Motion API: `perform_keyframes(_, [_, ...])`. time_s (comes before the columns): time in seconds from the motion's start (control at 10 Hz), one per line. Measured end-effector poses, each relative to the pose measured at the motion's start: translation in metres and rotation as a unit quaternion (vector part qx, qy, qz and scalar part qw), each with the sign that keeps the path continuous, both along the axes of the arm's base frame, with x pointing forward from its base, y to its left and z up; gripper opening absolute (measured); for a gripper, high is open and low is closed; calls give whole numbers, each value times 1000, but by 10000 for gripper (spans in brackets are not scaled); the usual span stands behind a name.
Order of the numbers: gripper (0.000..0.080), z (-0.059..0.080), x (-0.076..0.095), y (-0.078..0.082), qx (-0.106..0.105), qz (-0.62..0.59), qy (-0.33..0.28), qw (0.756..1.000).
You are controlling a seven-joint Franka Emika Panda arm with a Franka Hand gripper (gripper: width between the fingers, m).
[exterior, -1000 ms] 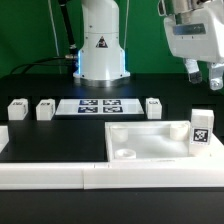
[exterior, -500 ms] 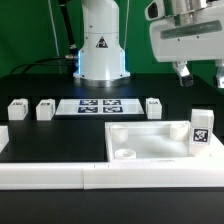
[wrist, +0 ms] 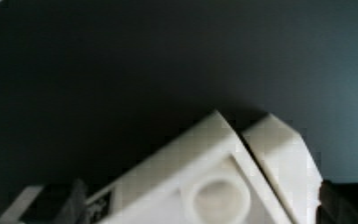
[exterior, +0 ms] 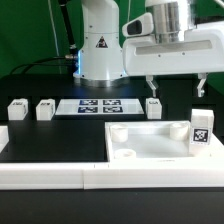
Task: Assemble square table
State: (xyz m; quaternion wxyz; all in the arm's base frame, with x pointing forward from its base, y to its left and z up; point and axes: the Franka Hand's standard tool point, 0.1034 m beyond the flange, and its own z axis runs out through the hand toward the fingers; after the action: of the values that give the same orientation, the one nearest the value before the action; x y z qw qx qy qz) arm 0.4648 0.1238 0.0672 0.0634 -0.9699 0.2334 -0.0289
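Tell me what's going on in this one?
The arm's hand hangs open and empty above the table. The square slab lies flat against the white bar fence, and the corner sockets that show are unfilled. Two legs sit loose at the exterior view's left. A third leg stands beside the marker board, and a fourth leg is at the slab's right edge. Only the fourth is fitted so far.
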Motion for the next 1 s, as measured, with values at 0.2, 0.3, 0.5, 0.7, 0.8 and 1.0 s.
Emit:
perform_keyframes(0.2, [648,-14,-19,-11,-52,198,-50,978])
perform_keyframes(0.3, [648,-17,-22,-10,-59,250,-51,965])
perform_keyframes(0.5, [648,-18,-22,-10,-57,270,-42,960])
perform_keyframes(0.7, [648,-19,-24,-10,-54,265,-34,962])
perform_keyframes(0.8, [648,-22,-40,-9,-28,230,38,972])
perform_keyframes(1.0, [648,-25,-57,-21,-10,227,140,964])
